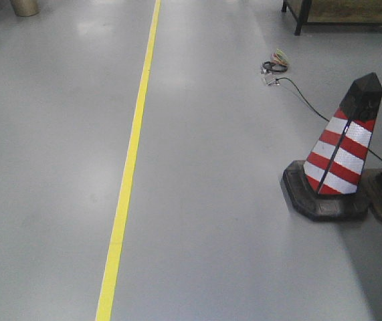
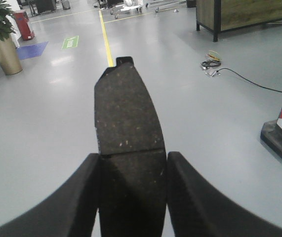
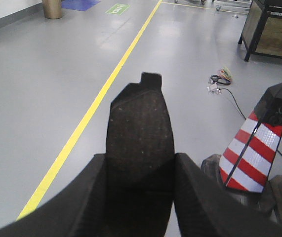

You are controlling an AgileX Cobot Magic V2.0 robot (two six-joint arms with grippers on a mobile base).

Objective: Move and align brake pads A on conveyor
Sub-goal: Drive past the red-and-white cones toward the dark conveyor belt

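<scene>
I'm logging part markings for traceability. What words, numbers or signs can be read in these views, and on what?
No text is readable.
Green floor marking: white marks, too blurred to read.
Left brake pad, in the left tool: no stamp shows on its face.
Right brake pad, in the right tool: none either.
Traffic cone: stripes only.

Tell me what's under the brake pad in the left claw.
Only grey floor shows around the brake pad held in the left claw, with a yellow line beyond its tip. The spot directly beneath is covered by the pad itself.
</scene>
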